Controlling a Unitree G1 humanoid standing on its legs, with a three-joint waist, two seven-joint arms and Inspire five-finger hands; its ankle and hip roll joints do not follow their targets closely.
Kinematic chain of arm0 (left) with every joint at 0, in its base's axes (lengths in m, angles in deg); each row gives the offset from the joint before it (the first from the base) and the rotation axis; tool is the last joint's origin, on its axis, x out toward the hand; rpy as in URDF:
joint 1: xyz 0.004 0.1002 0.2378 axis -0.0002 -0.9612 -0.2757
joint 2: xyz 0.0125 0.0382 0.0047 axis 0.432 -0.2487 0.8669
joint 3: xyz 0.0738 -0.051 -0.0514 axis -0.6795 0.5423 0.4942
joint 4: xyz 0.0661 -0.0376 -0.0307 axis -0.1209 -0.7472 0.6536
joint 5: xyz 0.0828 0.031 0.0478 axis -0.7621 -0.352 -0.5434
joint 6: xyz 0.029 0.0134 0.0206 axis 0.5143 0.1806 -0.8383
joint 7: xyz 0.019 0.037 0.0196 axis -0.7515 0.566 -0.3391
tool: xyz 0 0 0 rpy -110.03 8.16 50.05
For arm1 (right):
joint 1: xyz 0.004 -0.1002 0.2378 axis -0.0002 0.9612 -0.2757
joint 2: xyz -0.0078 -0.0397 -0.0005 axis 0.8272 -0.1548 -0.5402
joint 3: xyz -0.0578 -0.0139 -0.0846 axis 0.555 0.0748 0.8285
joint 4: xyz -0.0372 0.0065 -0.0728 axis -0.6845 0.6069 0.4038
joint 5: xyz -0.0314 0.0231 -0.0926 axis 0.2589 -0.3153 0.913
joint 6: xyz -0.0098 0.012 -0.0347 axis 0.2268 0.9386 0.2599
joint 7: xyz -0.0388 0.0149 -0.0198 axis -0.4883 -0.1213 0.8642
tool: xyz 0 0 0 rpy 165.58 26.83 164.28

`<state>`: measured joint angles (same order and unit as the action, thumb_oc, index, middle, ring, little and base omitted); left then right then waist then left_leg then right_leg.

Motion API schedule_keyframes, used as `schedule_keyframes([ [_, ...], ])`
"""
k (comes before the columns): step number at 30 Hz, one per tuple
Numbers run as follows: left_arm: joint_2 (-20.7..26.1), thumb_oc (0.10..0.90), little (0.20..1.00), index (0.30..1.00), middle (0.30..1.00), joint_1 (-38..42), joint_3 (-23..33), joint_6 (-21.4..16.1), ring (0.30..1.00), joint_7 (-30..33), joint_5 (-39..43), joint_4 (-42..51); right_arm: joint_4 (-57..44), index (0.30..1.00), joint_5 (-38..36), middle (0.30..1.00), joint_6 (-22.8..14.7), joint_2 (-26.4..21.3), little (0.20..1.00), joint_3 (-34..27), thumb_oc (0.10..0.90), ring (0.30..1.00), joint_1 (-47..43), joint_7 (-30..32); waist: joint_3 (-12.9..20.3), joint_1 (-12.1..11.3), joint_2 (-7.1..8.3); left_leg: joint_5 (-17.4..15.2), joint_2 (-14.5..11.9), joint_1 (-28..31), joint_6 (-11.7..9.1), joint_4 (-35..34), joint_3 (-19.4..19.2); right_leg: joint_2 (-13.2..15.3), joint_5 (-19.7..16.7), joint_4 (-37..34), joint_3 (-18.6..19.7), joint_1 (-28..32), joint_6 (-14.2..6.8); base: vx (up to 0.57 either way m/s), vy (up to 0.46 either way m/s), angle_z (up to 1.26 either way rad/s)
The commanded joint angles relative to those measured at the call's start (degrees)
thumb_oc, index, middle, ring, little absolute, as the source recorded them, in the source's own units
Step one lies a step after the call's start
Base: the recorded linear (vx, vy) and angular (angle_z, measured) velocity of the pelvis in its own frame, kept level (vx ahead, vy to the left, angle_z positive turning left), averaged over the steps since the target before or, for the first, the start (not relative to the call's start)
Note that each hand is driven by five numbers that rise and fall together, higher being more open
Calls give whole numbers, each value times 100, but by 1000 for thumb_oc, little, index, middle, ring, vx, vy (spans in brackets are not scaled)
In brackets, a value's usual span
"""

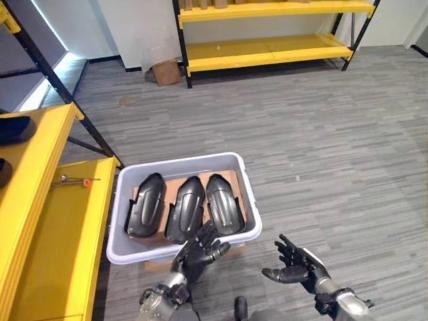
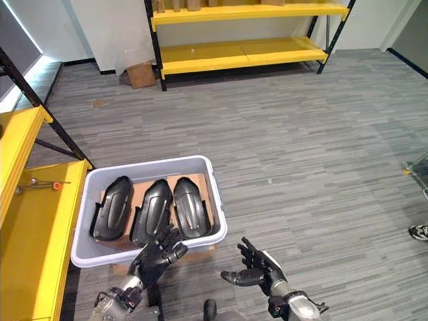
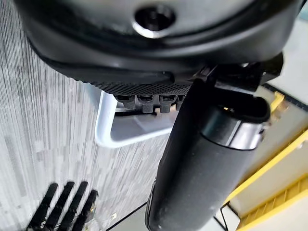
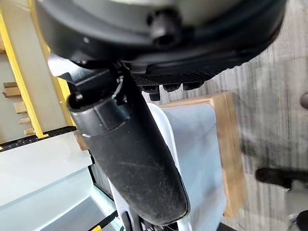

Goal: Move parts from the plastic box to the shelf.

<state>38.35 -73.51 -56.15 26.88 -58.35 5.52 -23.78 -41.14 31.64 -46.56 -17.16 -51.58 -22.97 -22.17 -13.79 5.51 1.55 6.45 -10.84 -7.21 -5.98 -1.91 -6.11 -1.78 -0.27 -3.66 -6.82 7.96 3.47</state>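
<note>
Three black parts (image 1: 185, 206) are lying side by side in the plastic box (image 1: 249, 194) on the floor. Left robot hand (image 1: 199, 253) is hovering over the box's near rim, fingers spread, holding nothing. Right robot hand (image 1: 294, 265) is hanging open, empty, right of the box. Yellow shelf (image 1: 47, 221) is standing at left.

You get even, bright indoor light on the floor (image 1: 321, 134), with soft shadows only. At far left a pale glare strip (image 1: 50, 80) runs along the wall base. Up close, the left hand (image 3: 202, 159) and right hand (image 4: 130, 159) blur darkly, and the box (image 3: 108, 130) beyond looks soft.
</note>
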Motion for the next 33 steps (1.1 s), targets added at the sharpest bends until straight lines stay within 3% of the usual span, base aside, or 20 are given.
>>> schedule_keyframes([
  [1,150,900,1000,1000,1000,293,488,-1083,1000,578,206,627,-973,1000,-25,1000,-677,-122,1000,-220,900,1000,-63,-212,141,-42,119,-32,200,258,209,203,-328,441,413,622,-47,-261,-569,159,181,-22],
  [5,151,900,1000,1000,1000,233,618,-1083,1000,679,486,745,-1238,1000,178,1000,-739,-142,1000,-216,900,1000,49,-576,148,-103,181,-138,316,380,256,133,-316,514,341,569,-95,-277,-640,125,102,7],
  [10,359,900,1000,1000,1000,113,701,-1181,1000,916,-4,1251,-1698,1000,577,1000,-1071,-275,1000,-134,900,1000,-45,80,140,-346,335,-296,571,357,389,79,-167,633,120,371,-119,-416,-795,95,45,28],
  [14,570,900,1000,1000,1000,121,742,-1231,1000,843,-168,1591,-1960,1000,618,1000,-1303,-397,1000,-176,900,1000,-280,478,87,-438,333,-335,648,220,449,100,-122,664,51,353,-93,-572,-837,7,51,24],
  [15,700,900,1000,1000,1000,178,782,-1134,1000,663,11,1787,-2109,1000,496,1000,-1324,-476,1000,-245,900,1000,-491,525,41,-476,314,-345,683,132,474,124,-111,673,47,355,-81,-634,-840,-41,108,11],
  [16,750,900,1000,1000,1000,236,822,-687,1000,213,1026,2017,-2328,1000,409,1000,-1225,-580,1000,-355,900,1000,-638,433,-19,-505,305,-370,712,50,481,178,-92,691,48,363,-74,-678,-846,-38,100,5],
  [17,731,900,1000,1000,1000,256,841,-569,1000,26,1348,2100,-2394,1000,426,1000,-1199,-613,1000,-380,900,1000,-663,417,-22,-513,296,-373,718,3,486,195,-90,697,52,375,-76,-708,-848,-17,86,6],
  [18,708,900,1000,1000,1000,302,876,-541,1000,-307,1770,2289,-2501,1000,485,1000,-1101,-649,1000,-404,900,1000,-748,409,-53,-526,283,-388,732,-65,497,249,-102,712,66,397,-64,-737,-857,5,69,6],
  [20,748,900,1000,1000,1000,330,875,-815,1000,-415,1578,2571,-2547,1000,582,1000,-999,-690,1000,-393,900,1000,-869,441,-101,-553,274,-400,728,-148,496,344,-99,725,70,429,-53,-768,-860,7,31,3],
  [23,951,900,1000,1000,1000,407,903,-751,1000,-11,1533,3164,-2666,1000,714,1000,-928,-810,1000,-509,900,1000,-887,602,-221,-618,288,-428,744,-323,513,504,-58,753,62,454,-41,-787,-877,-14,-10,7],
  [24,1077,900,1000,1000,1000,564,909,-721,1000,206,1283,3343,-2567,1000,1190,1000,-991,-809,1000,-482,900,1000,-1039,852,-277,-664,315,-433,758,-400,520,523,-60,755,65,439,-57,-804,-891,-12,-23,16],
  [27,1078,900,1000,1000,1000,566,913,-717,1000,215,1278,3350,-2561,1000,1196,1000,-993,-804,1000,-477,900,1000,-1048,857,-281,-661,318,-436,759,-405,520,531,-58,755,66,440,-59,-804,-891,-41,-29,8],
  [28,1293,900,1000,1000,1000,831,865,-730,1000,854,681,3573,-1956,1000,1736,1000,-891,-988,1000,-247,900,1000,-1658,1505,-521,-839,317,-418,811,-720,508,631,-7,754,76,375,-62,-874,-892,-112,-65,0],
  [29,1292,900,1000,1000,1000,831,867,-728,1000,859,677,3576,-1950,1000,1736,1000,-894,-988,1000,-244,900,1000,-1664,1506,-518,-835,317,-420,811,-729,508,636,-5,753,76,376,-64,-880,-892,-190,-55,3],
  [30,1361,900,1000,1000,1000,1012,830,-736,1000,1570,22,3391,-1534,1000,2055,1000,-955,-1070,1000,-126,900,1000,-2017,1761,-679,-896,283,-412,843,-884,489,724,38,751,127,432,-70,-947,-873,-118,20,9],
  [33,1335,900,1000,1000,1000,1247,770,-726,1000,1688,267,3154,-1158,1000,2303,1000,-932,-1204,1000,79,900,1000,-2392,1755,-833,-955,192,-373,894,-1067,484,783,79,752,192,527,-122,-1077,-848,-95,35,10],
])
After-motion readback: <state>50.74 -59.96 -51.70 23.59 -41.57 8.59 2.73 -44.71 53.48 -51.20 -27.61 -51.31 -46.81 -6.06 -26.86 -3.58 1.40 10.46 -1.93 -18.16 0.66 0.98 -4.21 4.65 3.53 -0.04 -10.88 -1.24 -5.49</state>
